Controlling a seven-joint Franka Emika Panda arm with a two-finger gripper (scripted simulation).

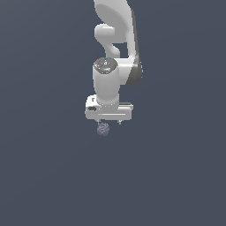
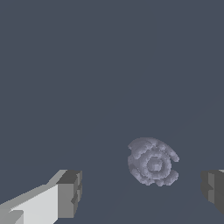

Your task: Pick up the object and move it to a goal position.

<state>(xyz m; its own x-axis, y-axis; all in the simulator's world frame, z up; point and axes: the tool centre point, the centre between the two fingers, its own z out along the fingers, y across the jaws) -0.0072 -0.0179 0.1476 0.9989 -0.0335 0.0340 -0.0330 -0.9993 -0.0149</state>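
The white arm [image 1: 117,53] reaches down over the plain dark grey counter [image 1: 44,176]. Its jaws are spread wide apart and hold nothing; the gripper [image 2: 140,192] sits just above the lump [image 1: 103,129]. In the wrist view the small knobbly grey-purple lump [image 2: 152,162] lies on the counter between the two fingertips [image 2: 70,192], nearer one of them, touching neither

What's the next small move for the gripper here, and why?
Probably a short nudge to centre, then descend. In the wrist view the gripper is open, and the object sits in the gap between the fingers, apart from both and nearer one side. The exterior view shows the object just below the hand. Height above it is hard to judge.
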